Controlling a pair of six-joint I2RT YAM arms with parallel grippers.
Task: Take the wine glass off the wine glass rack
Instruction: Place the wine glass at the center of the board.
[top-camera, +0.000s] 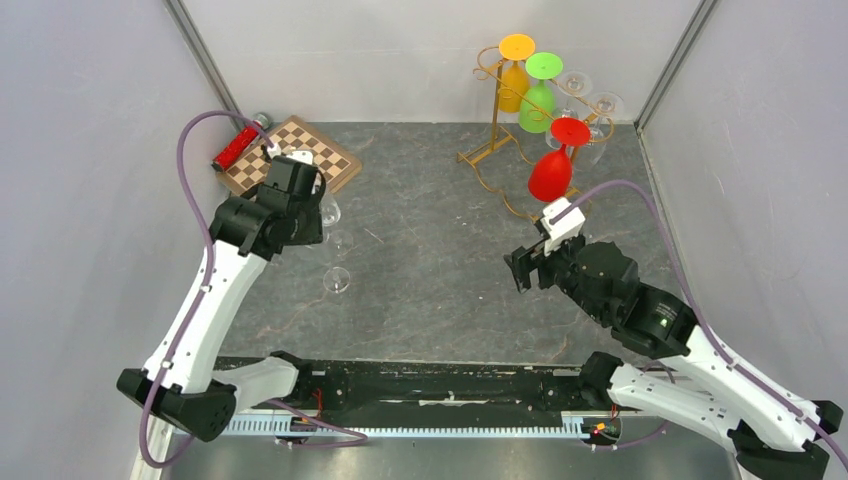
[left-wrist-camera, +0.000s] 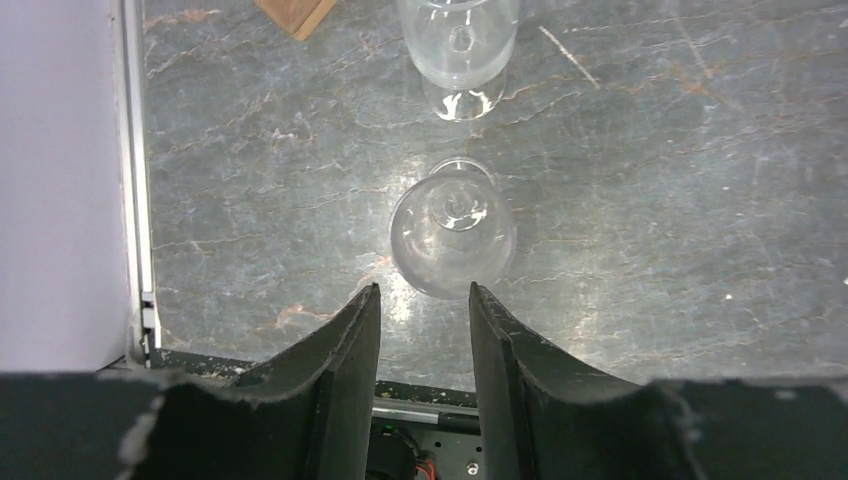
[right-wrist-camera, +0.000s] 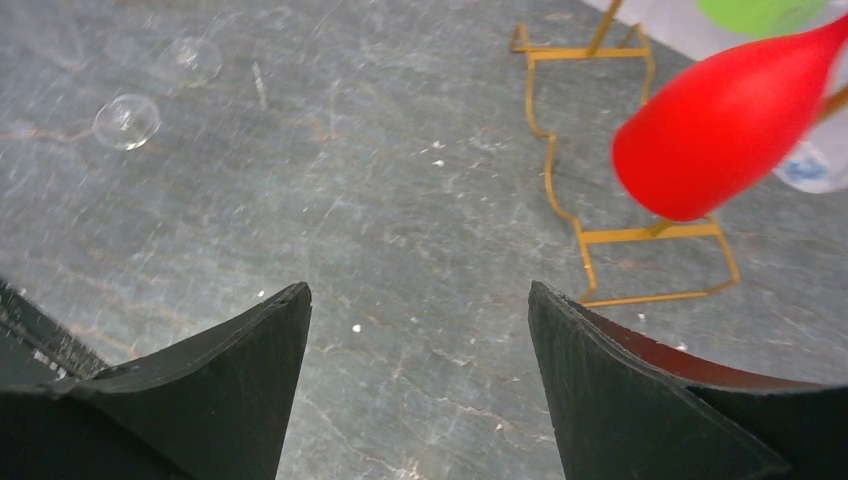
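**benchwatcher:** Since you're standing nearer the rack side, can you see if the right fingers (right-wrist-camera: 250, 380) have got anything? From my spot they look spread really wide.

**rackside:** Yep, wide apart with nothing between them, just bare bench (right-wrist-camera: 400, 200) showing through the gap. They hover near the red wine glass (top-camera: 551, 172) but aren't touching it. That one hangs bowl-down, foot-up on the wine glass rack (top-camera: 495, 110), lowest of the coloured ones and closest to the arm.

**benchwatcher:** And where's the rack itself sitting?

**rackside:** Far right corner of the bench, a gold wire thing with curly hooks. The green wine glass (top-camera: 538, 100) and orange wine glass (top-camera: 513, 85) hang higher up behind the red one, and a couple of clear rack glasses (top-camera: 604, 104) hang on its right side.

**benchwatcher:** ok cool. Over here the left fingers (left-wrist-camera: 350, 340) are partway open, with a plain gap and nothing in their grip. A clear glass (left-wrist-camera: 455, 230) stands upright on the bench just past the tips, not between them, and I can't tell if it touches either one. A second clear glass (left-wrist-camera: 458, 50) stands further out. Behind that arm there's a chessboard (top-camera: 300, 155) with a red cylinder (top-camera: 235, 148) at its left edge.
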